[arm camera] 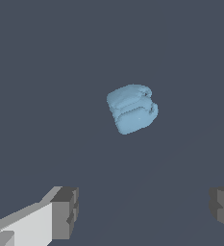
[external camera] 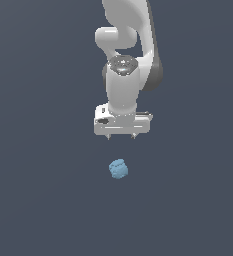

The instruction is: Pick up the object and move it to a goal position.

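Observation:
The object [external camera: 118, 169] is a small light-blue faceted lump lying on the dark grey ground, below the arm in the exterior view. The white gripper [external camera: 121, 136] hangs above and behind it, apart from it, with its two short fingertips spread wide. In the wrist view the object [arm camera: 131, 108] sits ahead of the gripper [arm camera: 144, 211], outside the gap between the fingers. Both grey fingers [arm camera: 65, 213] stand far apart with nothing between them.
Only flat dark grey ground [external camera: 38, 200] surrounds the lump and the arm. No goal marker shows in either view.

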{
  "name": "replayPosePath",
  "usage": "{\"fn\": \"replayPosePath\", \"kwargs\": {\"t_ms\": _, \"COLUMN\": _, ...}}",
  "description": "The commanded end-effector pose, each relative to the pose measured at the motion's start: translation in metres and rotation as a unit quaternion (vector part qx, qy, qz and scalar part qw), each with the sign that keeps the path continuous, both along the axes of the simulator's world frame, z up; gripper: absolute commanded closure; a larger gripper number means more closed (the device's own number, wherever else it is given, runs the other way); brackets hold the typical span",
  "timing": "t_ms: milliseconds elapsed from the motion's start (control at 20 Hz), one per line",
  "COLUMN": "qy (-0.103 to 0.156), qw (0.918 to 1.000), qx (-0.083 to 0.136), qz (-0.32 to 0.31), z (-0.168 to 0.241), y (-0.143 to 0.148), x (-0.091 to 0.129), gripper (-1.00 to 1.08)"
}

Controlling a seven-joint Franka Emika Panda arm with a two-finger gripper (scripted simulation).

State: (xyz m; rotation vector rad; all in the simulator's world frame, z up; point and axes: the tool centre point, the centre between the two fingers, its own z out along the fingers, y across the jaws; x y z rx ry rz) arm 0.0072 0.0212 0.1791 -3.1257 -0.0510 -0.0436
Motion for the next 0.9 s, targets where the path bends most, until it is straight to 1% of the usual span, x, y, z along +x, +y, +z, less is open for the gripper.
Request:
{"fn": "replayPosePath", "kwargs": {"t_ms": 0, "qy": 0.0, "qw": 1.0, "qx": 0.0, "qz": 0.0, "z": 0.0, "y": 0.0, "x": 0.0, "gripper": -0.92}}
{"fn": "replayPosePath", "kwargs": {"t_ms": 150, "qy": 0.002, "qw": 1.0, "qx": 0.002, "qz": 0.002, "z": 0.001, "y": 0.005, "x": 0.0, "gripper": -0.92}}
{"fn": "replayPosePath", "kwargs": {"t_ms": 400, "qy": 0.007, "qw": 0.9999, "qx": 0.011, "qz": 0.008, "z": 0.004, "y": 0.023, "x": -0.002, "gripper": -0.92}}
{"fn": "replayPosePath", "kwargs": {"t_ms": 650, "qy": 0.007, "qw": 0.9999, "qx": 0.011, "qz": 0.009, "z": 0.003, "y": 0.023, "x": -0.001, "gripper": -0.92}}
{"fn": "replayPosePath", "kwargs": {"t_ms": 850, "qy": 0.008, "qw": 0.9997, "qx": 0.009, "qz": 0.021, "z": -0.002, "y": 0.021, "x": 0.005, "gripper": -0.92}}
